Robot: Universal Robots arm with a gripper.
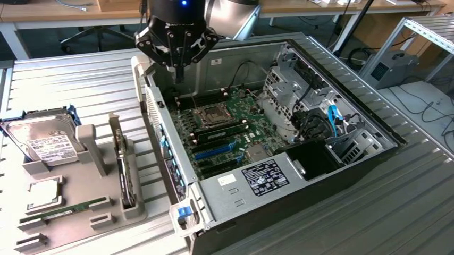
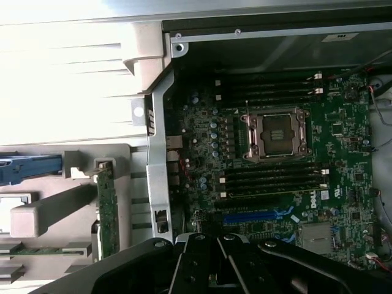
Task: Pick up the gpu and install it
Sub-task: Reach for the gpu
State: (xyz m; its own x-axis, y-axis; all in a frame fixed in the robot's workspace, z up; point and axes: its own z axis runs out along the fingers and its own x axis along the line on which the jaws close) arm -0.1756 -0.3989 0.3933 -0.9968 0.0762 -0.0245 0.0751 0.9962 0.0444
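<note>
The gpu [image 1: 126, 171] stands on its long edge in a slot of the grey holder [image 1: 74, 228], at the exterior view's left beside the open computer case [image 1: 284, 183]. In the wrist view the gpu [image 2: 108, 211] shows as a narrow green board edge. My gripper [image 1: 178, 66] hangs over the far left corner of the case, above the motherboard [image 1: 245, 114]. It is shut with nothing between its fingers, well apart from the gpu. The wrist view has the gripper [image 2: 211, 269] over the motherboard [image 2: 343, 147] near the blue slot [image 2: 254, 216].
On the holder also rest a silver hard drive [image 1: 42, 139], a square chip [image 1: 44, 194] and a green memory stick [image 1: 64, 210]. Inside the case are the empty processor socket [image 1: 212, 114], a blue slot [image 1: 212, 151] and drive cages [image 1: 291, 90]. Ribbed metal tabletop [image 1: 397, 202] surrounds everything.
</note>
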